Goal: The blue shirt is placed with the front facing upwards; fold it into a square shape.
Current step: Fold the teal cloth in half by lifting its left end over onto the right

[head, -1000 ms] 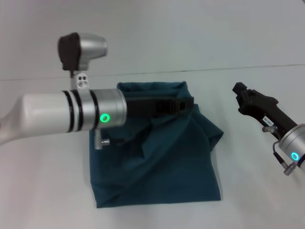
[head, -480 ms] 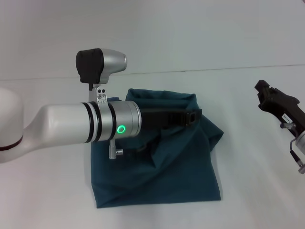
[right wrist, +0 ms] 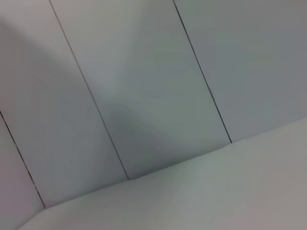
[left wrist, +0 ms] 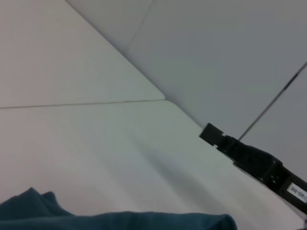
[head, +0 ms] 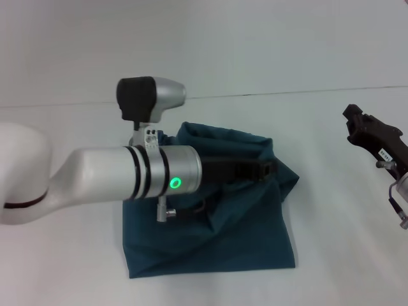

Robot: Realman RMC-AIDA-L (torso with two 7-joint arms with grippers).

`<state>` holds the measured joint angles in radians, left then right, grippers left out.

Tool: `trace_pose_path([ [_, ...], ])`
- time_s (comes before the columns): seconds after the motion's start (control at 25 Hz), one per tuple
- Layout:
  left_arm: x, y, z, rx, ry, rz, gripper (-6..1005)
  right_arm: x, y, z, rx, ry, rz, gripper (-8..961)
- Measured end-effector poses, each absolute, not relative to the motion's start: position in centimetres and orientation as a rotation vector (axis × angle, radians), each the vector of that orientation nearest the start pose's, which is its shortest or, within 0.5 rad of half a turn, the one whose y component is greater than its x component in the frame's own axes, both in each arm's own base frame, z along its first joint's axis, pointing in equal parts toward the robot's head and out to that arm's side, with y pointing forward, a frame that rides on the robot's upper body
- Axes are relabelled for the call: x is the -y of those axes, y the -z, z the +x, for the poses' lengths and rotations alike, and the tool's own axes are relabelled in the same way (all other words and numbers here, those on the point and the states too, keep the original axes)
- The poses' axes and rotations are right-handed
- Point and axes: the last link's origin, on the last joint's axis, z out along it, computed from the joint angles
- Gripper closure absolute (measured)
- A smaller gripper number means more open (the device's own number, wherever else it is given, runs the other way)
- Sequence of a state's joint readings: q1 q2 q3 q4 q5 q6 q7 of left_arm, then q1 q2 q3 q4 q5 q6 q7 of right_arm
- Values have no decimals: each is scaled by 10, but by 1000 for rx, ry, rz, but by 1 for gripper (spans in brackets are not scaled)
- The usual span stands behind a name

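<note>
Dark teal blue shirt (head: 223, 236), plain; white table (head: 64, 268); silver-and-black arms.

No text could be read with certainty in any of the views. The right gripper (head: 354, 118) carried a small white label with dark print on its black body, at the right edge of the head view, but the characters were too small to make out. The same label appeared in the left wrist view, on the right gripper (left wrist: 209, 132) seen farther off, and there also the print stayed unreadable. The blue shirt (head: 255, 223) showed only plain teal cloth, with no lettering on the visible side. The left arm had a green ring light, not a sign with text.
</note>
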<state>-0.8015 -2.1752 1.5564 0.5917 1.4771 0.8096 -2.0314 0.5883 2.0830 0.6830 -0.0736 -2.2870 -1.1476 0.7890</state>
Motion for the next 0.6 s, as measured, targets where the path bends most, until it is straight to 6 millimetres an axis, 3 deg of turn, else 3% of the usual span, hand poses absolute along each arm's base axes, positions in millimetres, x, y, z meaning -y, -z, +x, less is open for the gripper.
trace_pose_path([
  [0.4,-377,143,-105,1077,605,-2709,972,-360,11,325,-940,-936,-1670,926],
  [0.6,-377,140,-96,998,631,-2735,752,-358,11,327,-944,-931,-1666,926],
])
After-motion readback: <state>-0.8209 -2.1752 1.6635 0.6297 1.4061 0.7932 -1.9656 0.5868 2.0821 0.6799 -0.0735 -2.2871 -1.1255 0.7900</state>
